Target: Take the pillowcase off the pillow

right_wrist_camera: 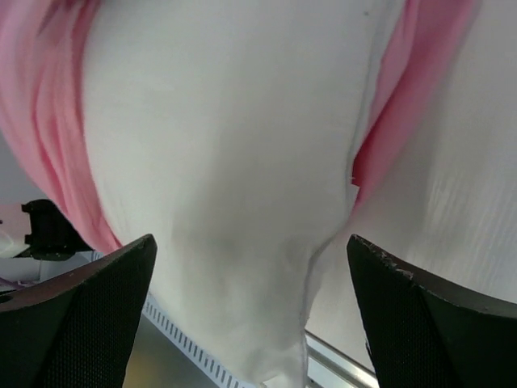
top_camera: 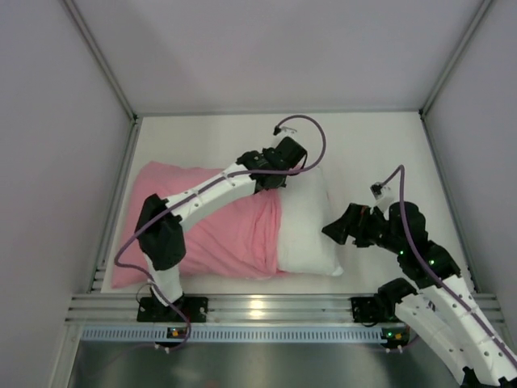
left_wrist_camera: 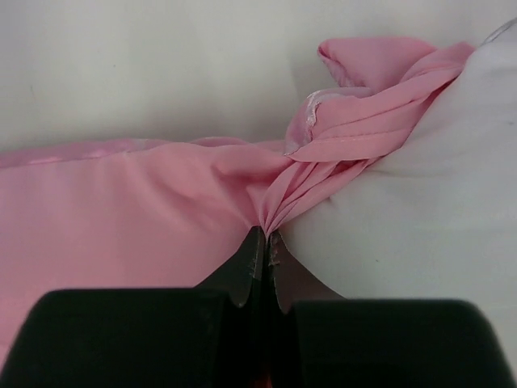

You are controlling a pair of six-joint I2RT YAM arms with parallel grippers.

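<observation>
Left pincer (left_wrist_camera: 265, 240) tips together on bunched pink pillowcase (left_wrist_camera: 145, 218) hem, beside white pillow (left_wrist_camera: 420, 234).

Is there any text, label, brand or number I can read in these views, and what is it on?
None can be read.
The pillow and pillowcase show no print in any view.
The arms carry no legible marking.
The white tab on the left arm's cable is too small to tell whether it carries print.
</observation>
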